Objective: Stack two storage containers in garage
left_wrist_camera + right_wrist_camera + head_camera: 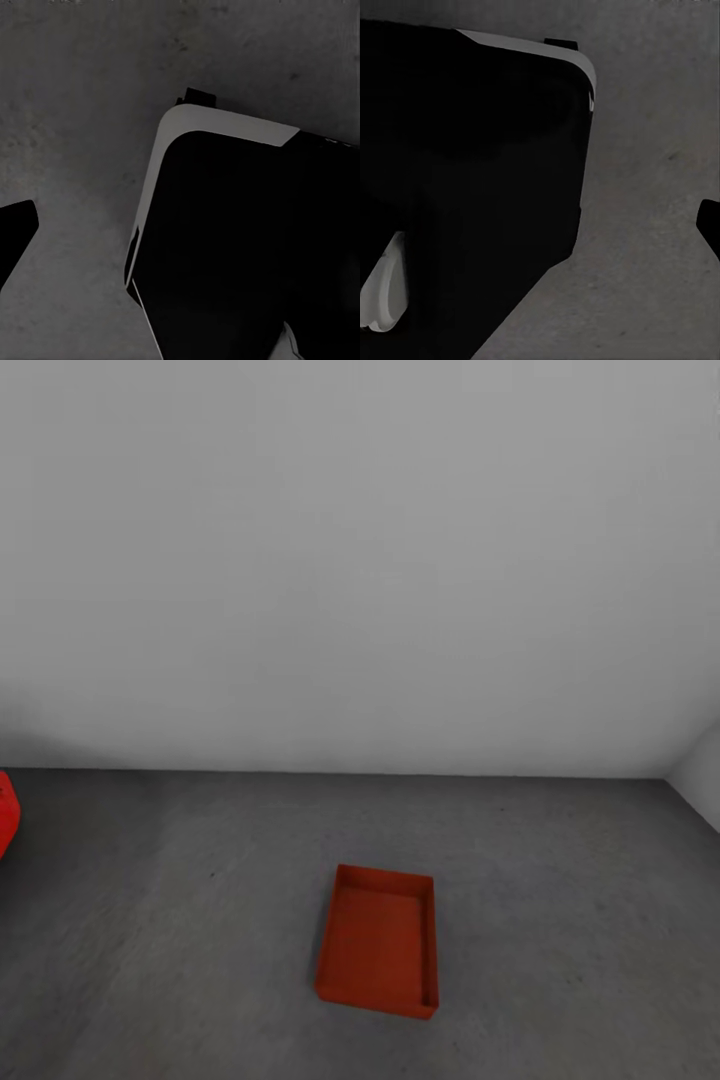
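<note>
**Grey concrete, one bin down, one to go**

Grey concrete floor (560,920) spreads out under me, running up to a plain white wall (360,560), so I judge this is the garage. Both wrist cameras look straight down at that speckled floor past the dark bulk of my own base (240,247), which suggests my arms hang low at my sides, tucked for driving rather than reaching. The sliver of dark fingertip at the edge of each wrist view is too little to go on: I cannot tell whether my left or right claw is wide or closed, though neither view shows anything carried.

Dead ahead, the red-orange container (378,940) sits flat on the floor, well clear of the wall. That reads to me as the base of the stack, parked in the open for easy access. It is a shallow open-topped rectangle with thin plain walls, and empty.

A small scrap of glossy red (6,812) peeks in at the far left edge, too cropped to identify.
</note>
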Motion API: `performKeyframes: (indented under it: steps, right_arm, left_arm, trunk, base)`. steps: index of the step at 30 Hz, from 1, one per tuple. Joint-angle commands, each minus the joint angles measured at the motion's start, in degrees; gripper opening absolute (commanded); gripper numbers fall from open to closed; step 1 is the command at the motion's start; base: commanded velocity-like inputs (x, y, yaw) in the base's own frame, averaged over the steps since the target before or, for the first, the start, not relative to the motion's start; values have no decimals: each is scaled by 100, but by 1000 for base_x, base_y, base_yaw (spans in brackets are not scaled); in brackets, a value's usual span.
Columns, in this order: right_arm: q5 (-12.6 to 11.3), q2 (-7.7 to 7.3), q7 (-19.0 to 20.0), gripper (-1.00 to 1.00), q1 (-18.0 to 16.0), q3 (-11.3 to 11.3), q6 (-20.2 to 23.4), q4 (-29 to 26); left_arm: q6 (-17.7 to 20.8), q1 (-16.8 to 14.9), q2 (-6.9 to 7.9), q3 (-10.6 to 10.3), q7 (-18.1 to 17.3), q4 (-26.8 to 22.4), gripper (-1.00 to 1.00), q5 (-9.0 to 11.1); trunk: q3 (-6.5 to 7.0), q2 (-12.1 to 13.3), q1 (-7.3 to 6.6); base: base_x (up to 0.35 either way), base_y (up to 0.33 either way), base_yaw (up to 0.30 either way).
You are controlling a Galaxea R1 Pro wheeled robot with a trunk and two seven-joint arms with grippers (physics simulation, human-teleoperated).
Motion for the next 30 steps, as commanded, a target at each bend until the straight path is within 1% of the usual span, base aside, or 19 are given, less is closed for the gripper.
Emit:
performKeyframes:
  steps: [1, 30]
  right_arm:
    - [-59, 4, -9, 100, -7, 49, -35, 19]
    - [-60, -5, -6, 100, -7, 52, 15, 19]
  left_arm:
    - [-15, -3, 0, -49, -4, 3, 100, 50]
    - [-15, -3, 0, -49, -5, 3, 100, 50]
  trunk:
    - [3, -6, 2]
    - [272, -6, 2]
  base:
    - [0, 0, 0]
    - [0, 0, 0]
